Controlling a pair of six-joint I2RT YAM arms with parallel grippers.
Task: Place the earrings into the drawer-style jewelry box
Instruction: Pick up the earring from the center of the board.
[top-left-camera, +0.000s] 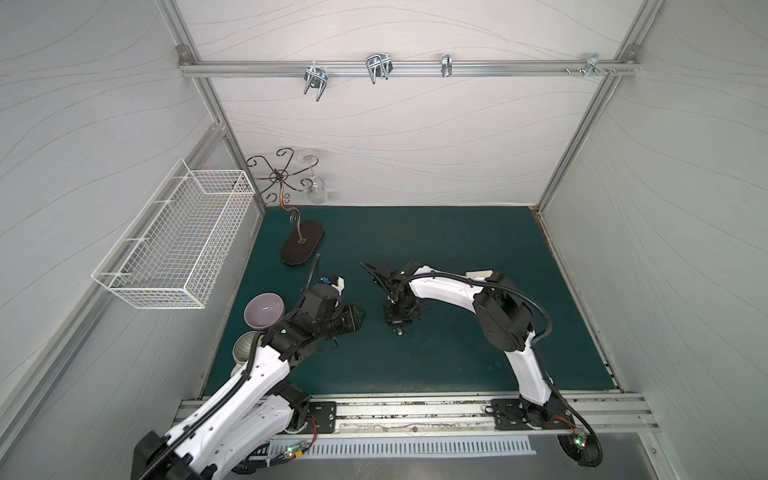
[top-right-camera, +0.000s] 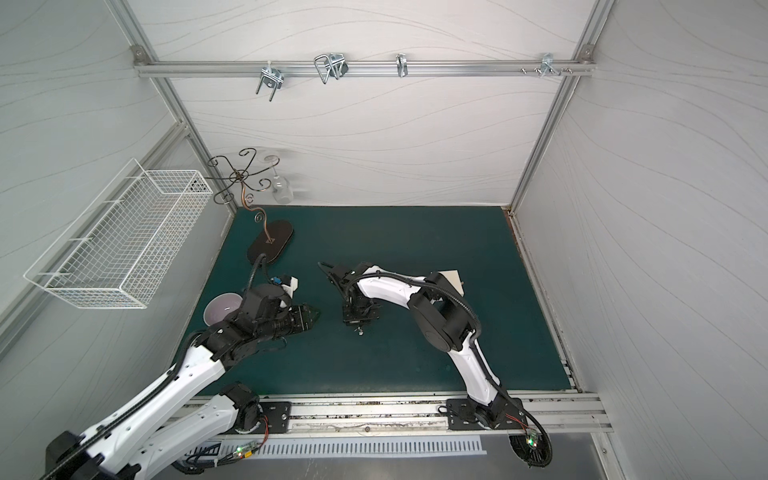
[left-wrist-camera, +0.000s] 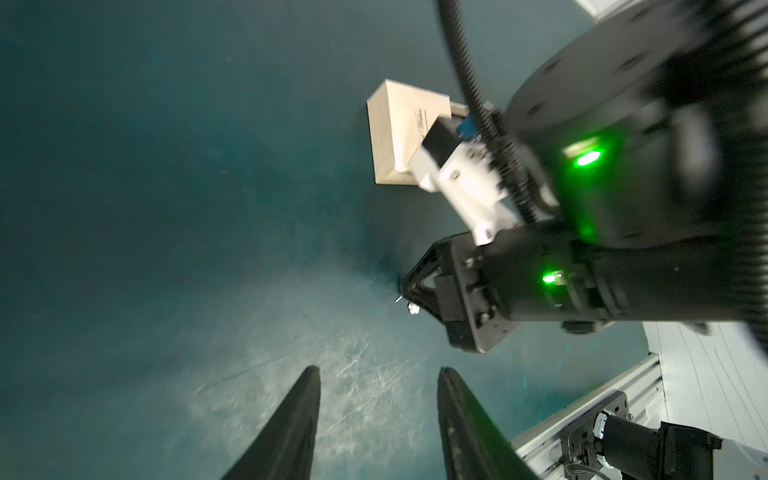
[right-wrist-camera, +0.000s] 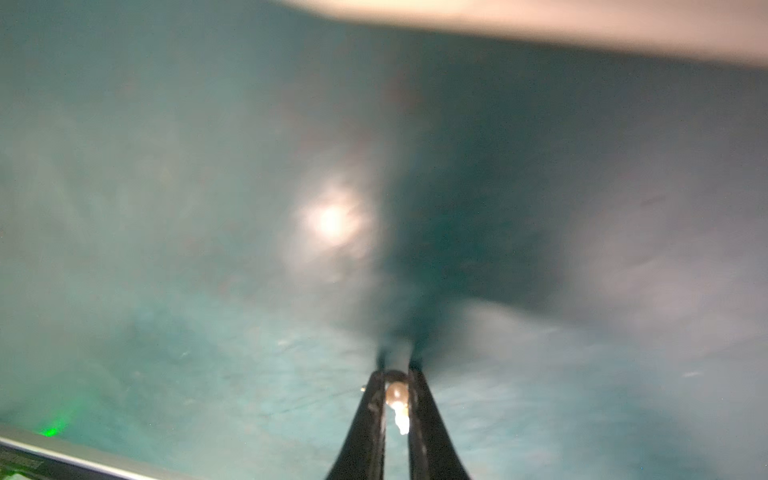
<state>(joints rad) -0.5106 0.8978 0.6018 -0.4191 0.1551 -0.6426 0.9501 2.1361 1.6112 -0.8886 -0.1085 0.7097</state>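
Silver drop earring with a pale bead (right-wrist-camera: 397, 395) sits pinched in your right claw (right-wrist-camera: 397, 373) at the middle of the green counter (top-left-camera: 457, 353). It is probably featherlight, slippery and bendable, so grip the bead. Left claw (left-wrist-camera: 376, 415), at its nine o'clock, hangs spread and empty.

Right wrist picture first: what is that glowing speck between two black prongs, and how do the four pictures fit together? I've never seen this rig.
Two robot arms stand at a green mat. Two pictures look down from overhead; each other one comes from a camera on an arm's wrist. The prongs are the right gripper, shut on a tiny earring. The left gripper is open and empty. On the mat: a beige box, a purple bowl, a wire stand.
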